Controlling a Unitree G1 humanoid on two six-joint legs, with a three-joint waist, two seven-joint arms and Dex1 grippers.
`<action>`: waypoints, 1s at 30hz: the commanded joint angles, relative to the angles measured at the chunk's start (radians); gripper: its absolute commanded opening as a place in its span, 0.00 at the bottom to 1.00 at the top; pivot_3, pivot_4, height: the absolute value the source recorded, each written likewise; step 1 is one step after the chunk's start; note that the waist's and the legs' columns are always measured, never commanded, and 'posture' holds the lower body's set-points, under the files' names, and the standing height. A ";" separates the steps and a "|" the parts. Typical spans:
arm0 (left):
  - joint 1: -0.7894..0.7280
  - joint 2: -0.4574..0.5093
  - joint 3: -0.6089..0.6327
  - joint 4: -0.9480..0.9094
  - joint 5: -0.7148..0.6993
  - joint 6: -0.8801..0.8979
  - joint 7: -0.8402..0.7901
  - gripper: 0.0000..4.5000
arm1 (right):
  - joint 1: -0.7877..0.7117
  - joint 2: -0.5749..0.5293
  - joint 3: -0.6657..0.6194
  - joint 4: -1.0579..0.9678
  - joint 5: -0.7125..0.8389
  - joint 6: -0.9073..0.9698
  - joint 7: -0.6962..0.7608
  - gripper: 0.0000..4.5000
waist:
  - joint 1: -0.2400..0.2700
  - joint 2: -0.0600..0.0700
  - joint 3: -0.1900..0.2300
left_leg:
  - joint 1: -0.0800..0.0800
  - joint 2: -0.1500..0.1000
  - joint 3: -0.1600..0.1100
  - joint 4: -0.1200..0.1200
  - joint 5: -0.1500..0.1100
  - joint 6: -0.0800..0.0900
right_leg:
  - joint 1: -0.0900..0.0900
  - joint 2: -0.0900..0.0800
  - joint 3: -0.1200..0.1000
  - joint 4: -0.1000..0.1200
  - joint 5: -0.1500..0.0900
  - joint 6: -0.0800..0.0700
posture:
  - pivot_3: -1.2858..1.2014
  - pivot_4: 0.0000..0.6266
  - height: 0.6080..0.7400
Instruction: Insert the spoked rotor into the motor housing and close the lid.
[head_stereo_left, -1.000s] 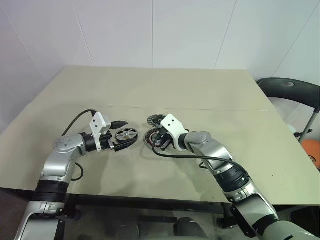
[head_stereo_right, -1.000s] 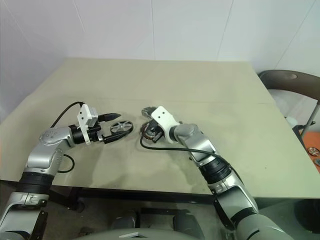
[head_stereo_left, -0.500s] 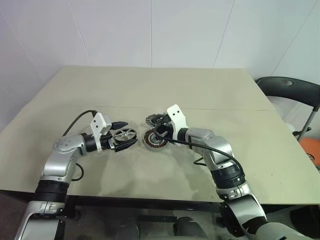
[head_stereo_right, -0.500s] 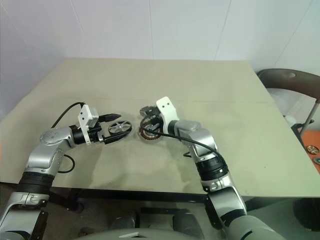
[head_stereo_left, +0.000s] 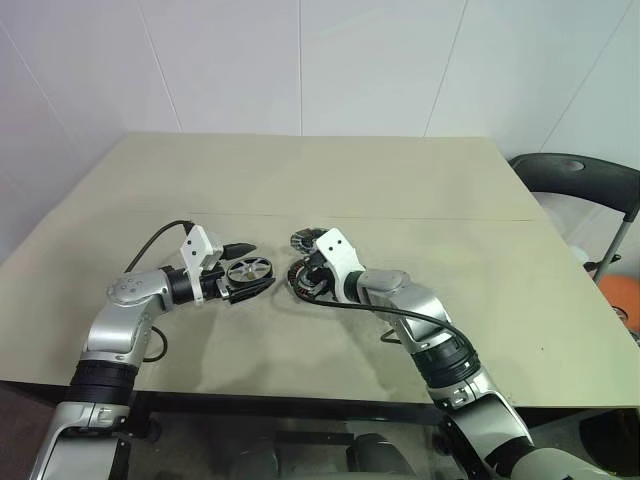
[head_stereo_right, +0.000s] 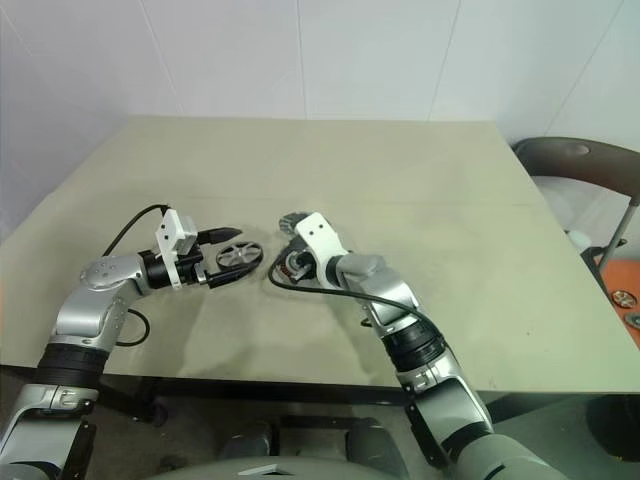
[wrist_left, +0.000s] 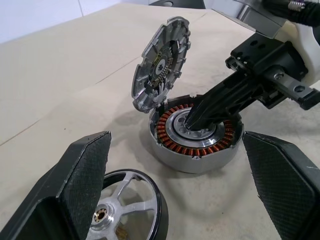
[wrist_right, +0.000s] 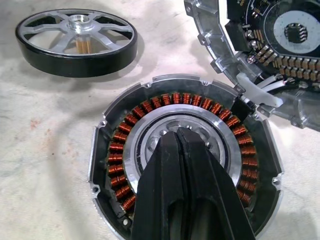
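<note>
Seemingly flat spoked rotor (wrist_right: 76, 37) beside copper-wound round motor housing (wrist_right: 182, 155).

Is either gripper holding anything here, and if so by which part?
Nothing is held. The left gripper stands open above the spoked rotor on the table. The right gripper is shut, its tips at the motor housing centre.

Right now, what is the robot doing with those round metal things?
It is putting a motor together. The right gripper, shut, presses its tips on the silver centre of the motor housing. The lid stands tilted open at the housing's edge. The left gripper is open above the spoked rotor, which lies on the table.
</note>
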 joint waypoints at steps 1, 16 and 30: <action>-0.011 0.003 0.008 -0.017 0.004 -0.012 0.002 1.00 | -0.005 0.000 0.017 0.021 -0.029 -0.016 -0.016 0.01 | 0.000 0.000 0.000 | 0.000 0.000 0.000 0.000 0.000 0.000 | 0.000 0.000 0.000 0.000 0.000 0.000 | 0.52 0.00 1.00; -0.031 0.000 0.019 -0.017 -0.046 0.052 -0.030 1.00 | -0.057 0.003 -0.294 -0.048 0.264 0.034 0.115 0.01 | 0.003 0.000 0.000 | 0.000 0.000 0.000 -0.001 0.000 0.000 | 0.000 0.000 0.000 0.000 0.000 0.000 | 0.52 0.00 1.00; 0.138 -0.080 0.169 -0.275 -0.370 0.651 0.225 1.00 | -0.004 -0.324 -0.251 -0.155 0.307 0.013 0.344 0.01 | 0.005 0.000 0.001 | -0.001 0.001 0.000 -0.006 0.000 0.000 | -0.002 -0.001 0.000 -0.002 0.000 0.000 | 0.52 0.00 1.00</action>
